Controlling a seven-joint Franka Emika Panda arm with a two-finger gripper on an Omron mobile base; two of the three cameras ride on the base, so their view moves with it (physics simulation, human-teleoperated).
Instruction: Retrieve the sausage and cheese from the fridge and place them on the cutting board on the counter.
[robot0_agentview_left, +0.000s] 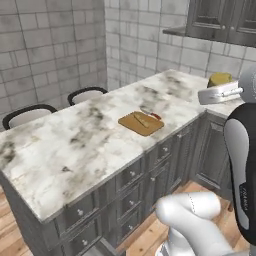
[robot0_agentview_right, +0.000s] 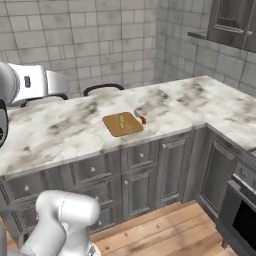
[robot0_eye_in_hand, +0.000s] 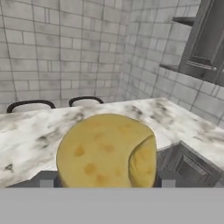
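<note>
Black chairs (robot0_agentview_left: 30, 114) behind marble counter (robot0_agentview_left: 75, 145)

The cutting board (robot0_agentview_left: 141, 123) lies on the counter (robot0_agentview_left: 75, 145) (2 chairs (robot0_agentview_left: 86, 94) stand behind it).

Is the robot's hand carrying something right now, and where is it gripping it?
Yes: the gripper holds the cheese, a pale yellow chunk. In the hand view the chunk sits between the fingers, gripped near its lower end. The exact contact spots are hidden.

Open counter around the board
The counter (robot0_agentview_right: 60, 131) lies bare around the cutting board (robot0_agentview_right: 122, 124); a knife (robot0_agentview_right: 140, 117) sits just off its right edge, chairs (robot0_agentview_right: 102, 89) behind.
</note>
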